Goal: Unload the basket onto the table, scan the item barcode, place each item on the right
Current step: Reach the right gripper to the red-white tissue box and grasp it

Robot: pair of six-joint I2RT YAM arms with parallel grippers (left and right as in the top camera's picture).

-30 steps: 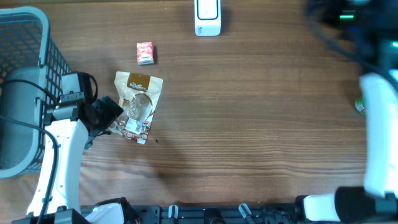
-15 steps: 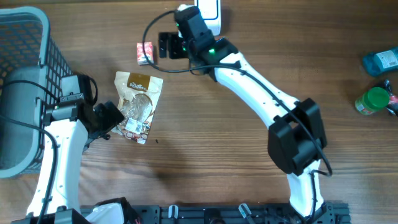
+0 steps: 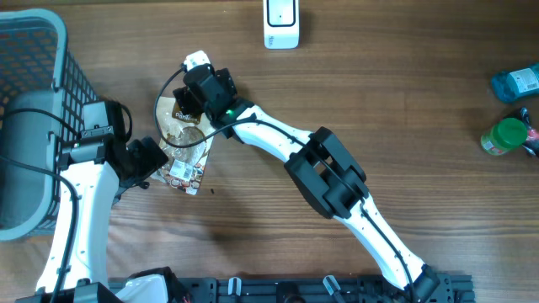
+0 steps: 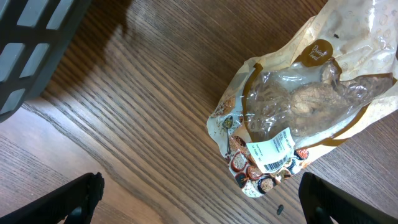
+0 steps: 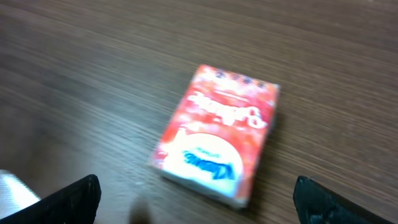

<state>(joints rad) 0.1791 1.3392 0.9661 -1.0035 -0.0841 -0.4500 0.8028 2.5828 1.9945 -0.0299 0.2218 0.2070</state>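
Overhead: L claw (image 3: 145, 162) sits just beside the lower-left edge of the snack pouch (image 3: 187, 139). The pouch lies flat on the wooden bench (image 3: 362, 101), left of centre, near the grey basket (image 3: 34, 50). R arm stretches across from bottom right, and R claw (image 3: 200, 84) hangs over the pouch's top edge. White barcode scanner (image 3: 280, 21) stands at the far edge, well apart from the pouch. Green-capped bottle (image 3: 505, 136) and a blue item (image 3: 515, 82) are at far right.

L wrist cam: pouch has a clear window w/ brown contents. A white barcode label (image 4: 272, 151) faces up near its lower end. L claw is spread wide, tips at both bottom corners, nothing btwn them.

R wrist cam, blurred: small red pack (image 5: 217, 155) lies flat on the wood, print unreadable. R claw is fully apart too and empty; the pack lies ahead of the tips, untouched.
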